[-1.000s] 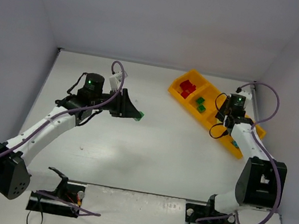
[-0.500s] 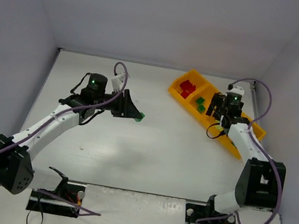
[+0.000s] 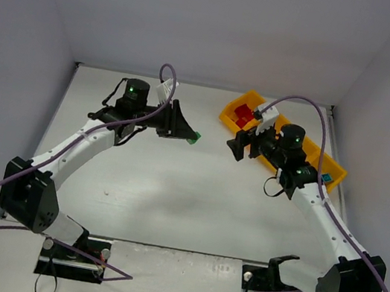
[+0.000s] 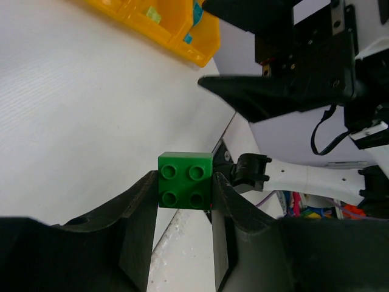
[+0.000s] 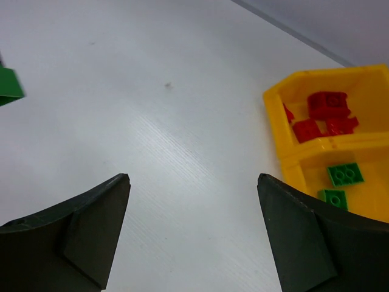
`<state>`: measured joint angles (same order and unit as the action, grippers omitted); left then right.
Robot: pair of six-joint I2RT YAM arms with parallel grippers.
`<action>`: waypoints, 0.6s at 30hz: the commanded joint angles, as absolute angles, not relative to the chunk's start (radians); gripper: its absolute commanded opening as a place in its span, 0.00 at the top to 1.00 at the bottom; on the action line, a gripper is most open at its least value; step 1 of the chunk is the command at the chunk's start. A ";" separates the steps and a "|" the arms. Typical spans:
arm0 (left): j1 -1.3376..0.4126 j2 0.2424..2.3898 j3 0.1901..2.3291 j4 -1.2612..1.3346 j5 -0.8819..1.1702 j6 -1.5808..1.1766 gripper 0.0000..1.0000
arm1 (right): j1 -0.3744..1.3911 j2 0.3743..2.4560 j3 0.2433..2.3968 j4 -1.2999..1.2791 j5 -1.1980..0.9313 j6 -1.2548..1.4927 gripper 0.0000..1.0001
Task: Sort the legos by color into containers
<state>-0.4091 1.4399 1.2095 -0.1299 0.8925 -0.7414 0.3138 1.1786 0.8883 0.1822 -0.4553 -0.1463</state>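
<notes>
A flat white matte worktop (image 3: 193, 199) fills the floor of the enclosure, its surface showing fine parallel grain in the close wrist views. Plain pale grey walls (image 3: 201, 26) rise from its left, far and right edges. A tiny dark speck (image 3: 105, 192) sits on it towards the near-left corner.

White table (image 3: 194, 191), plain pale grey walls (image 3: 202, 19) on three sides, soft light
</notes>
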 commanded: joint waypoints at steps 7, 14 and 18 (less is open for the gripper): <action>-0.402 1.480 1.295 0.028 0.956 -0.888 1.00 | 0.402 1.210 1.034 0.187 -0.655 -0.181 0.09; -0.402 1.499 1.279 0.116 0.943 -0.972 1.00 | 0.460 1.227 1.072 0.169 -0.680 -0.186 0.11; -0.405 1.500 1.276 0.143 0.940 -1.003 1.00 | 0.488 1.232 1.081 0.169 -0.660 -0.184 0.15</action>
<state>-0.4091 1.5234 1.2346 0.0231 0.9237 -0.9558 0.4694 1.2282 1.0256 0.1268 -0.6434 -0.1772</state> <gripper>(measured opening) 0.302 0.853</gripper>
